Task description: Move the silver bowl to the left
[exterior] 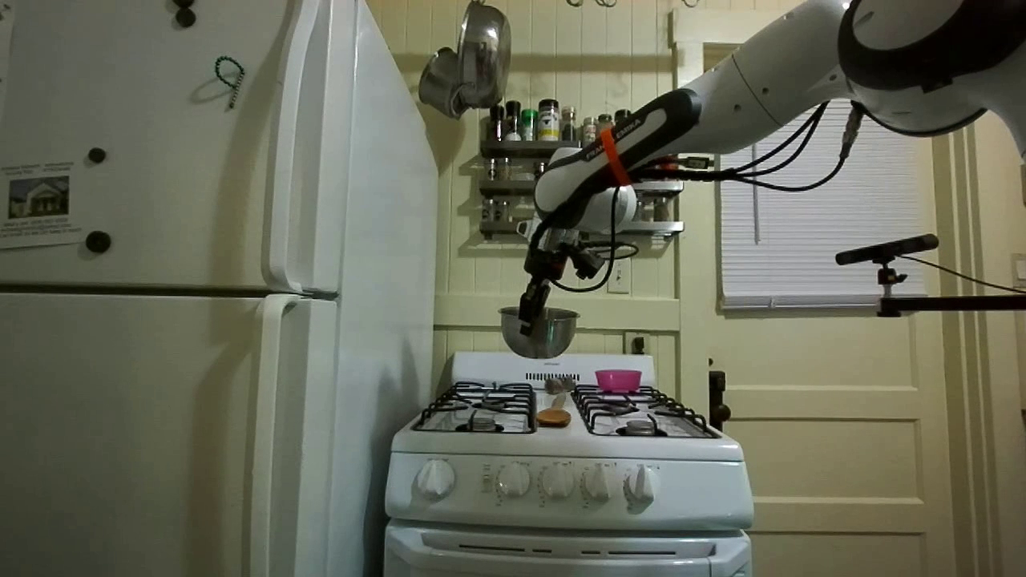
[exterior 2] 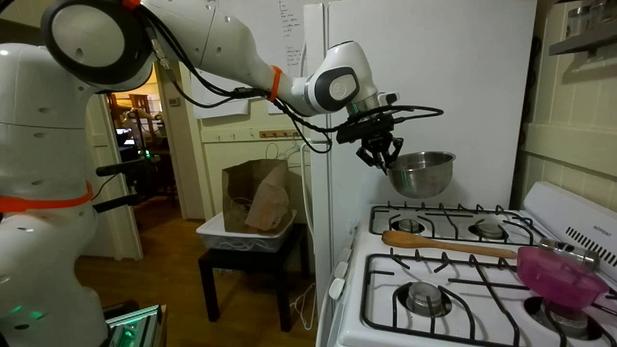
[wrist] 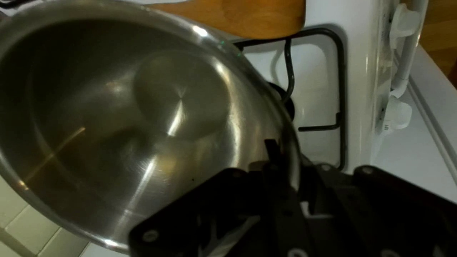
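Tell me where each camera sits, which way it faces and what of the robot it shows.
An exterior view: before the stove, facing the spice shelves; the arm extends in from upper right, down to the gripper.
An exterior view: at the stove's side, facing the fridge; the arm spans from the left edge to the gripper.
Wrist view: behind the black fingers, which show low in the picture, looking down into the silver bowl.
Shared: both exterior views show the silver bowl held above the stove.
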You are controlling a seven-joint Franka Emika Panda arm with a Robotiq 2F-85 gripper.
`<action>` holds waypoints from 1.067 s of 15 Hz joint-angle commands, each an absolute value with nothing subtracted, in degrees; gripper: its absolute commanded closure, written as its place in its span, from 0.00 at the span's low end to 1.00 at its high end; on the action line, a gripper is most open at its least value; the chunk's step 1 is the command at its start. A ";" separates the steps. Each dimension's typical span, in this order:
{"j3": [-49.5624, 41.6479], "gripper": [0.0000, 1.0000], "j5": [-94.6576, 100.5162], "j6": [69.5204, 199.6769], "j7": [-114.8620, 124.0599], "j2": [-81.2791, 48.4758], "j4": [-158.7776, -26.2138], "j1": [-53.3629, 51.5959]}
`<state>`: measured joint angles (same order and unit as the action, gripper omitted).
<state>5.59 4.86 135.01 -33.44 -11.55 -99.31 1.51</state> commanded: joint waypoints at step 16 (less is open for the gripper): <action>10.75 0.98 -9.91 129.62 -55.23 -19.52 -93.30 2.21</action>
